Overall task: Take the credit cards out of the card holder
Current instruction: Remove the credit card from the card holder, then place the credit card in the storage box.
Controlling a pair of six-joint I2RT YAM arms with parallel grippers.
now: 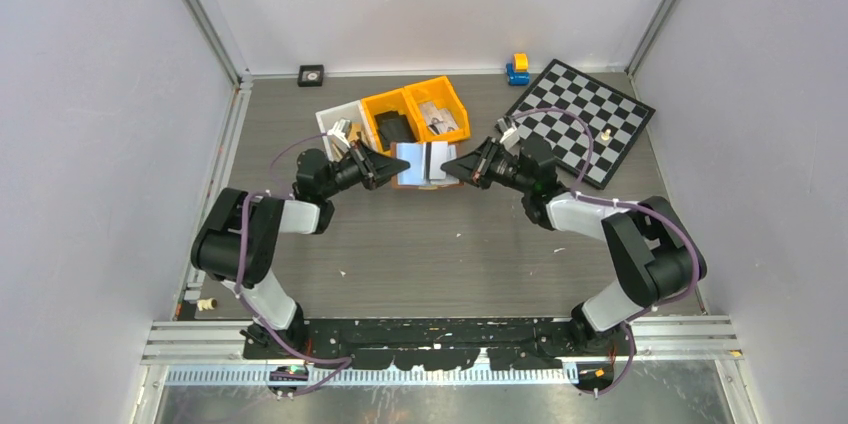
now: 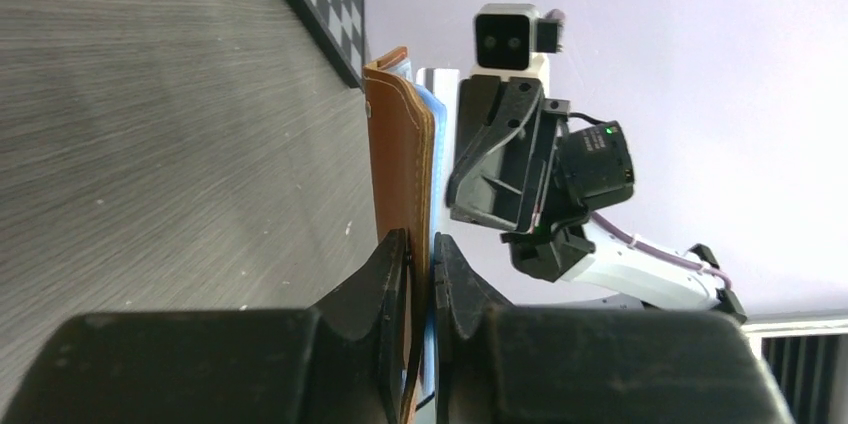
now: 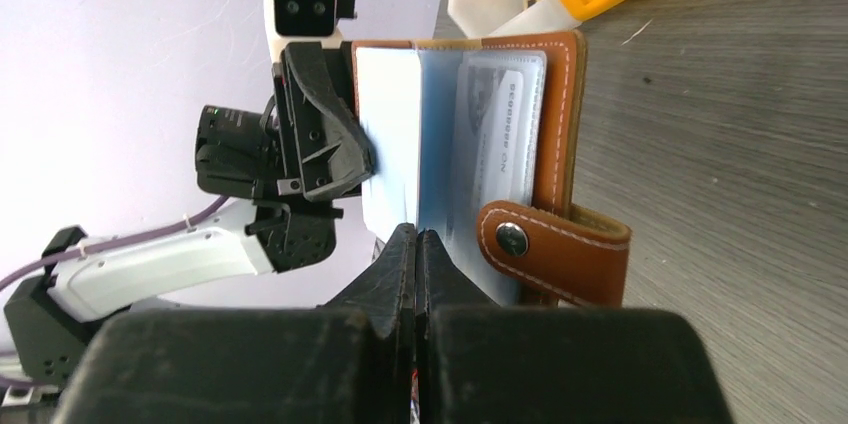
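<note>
**Left pincer** (image 2: 420, 262): pinching the edge of the card holder's (image 2: 398, 169) reddish-brown leather cover, one finger on each face.

**Right pincer** (image 3: 415, 244): tips pressed fully together at the near edge of the pale blue leaves (image 3: 440, 174) inside the holder. Whether a card or only a sleeve lies between the tips cannot be told.

**Card holder:** open and spanned between the two pincers, over the middle of the table (image 1: 450, 244), just in front of the yellow bins (image 1: 420, 109). Whether it rests on the table or hangs clear cannot be told. The snap strap (image 3: 545, 249) is unfastened and lies beside the right pincer.

**Credit card** (image 3: 497, 134): one whitish card with dark print is seated in a clear pocket, just beside the right pincer's tips. Other whitish cards can be made out.

**Governing relation:** the holder lies straight ahead of each pincer, and the two face one another along a single line across the table. The printed card's long axis runs across that line. The right arm is nearer the cards.

**Judgement:** extraction calls for a pull by the right arm along that line, with the left anchoring the cover.

**Surroundings:** the chessboard (image 1: 585, 119) lies to the right, well apart.
</note>
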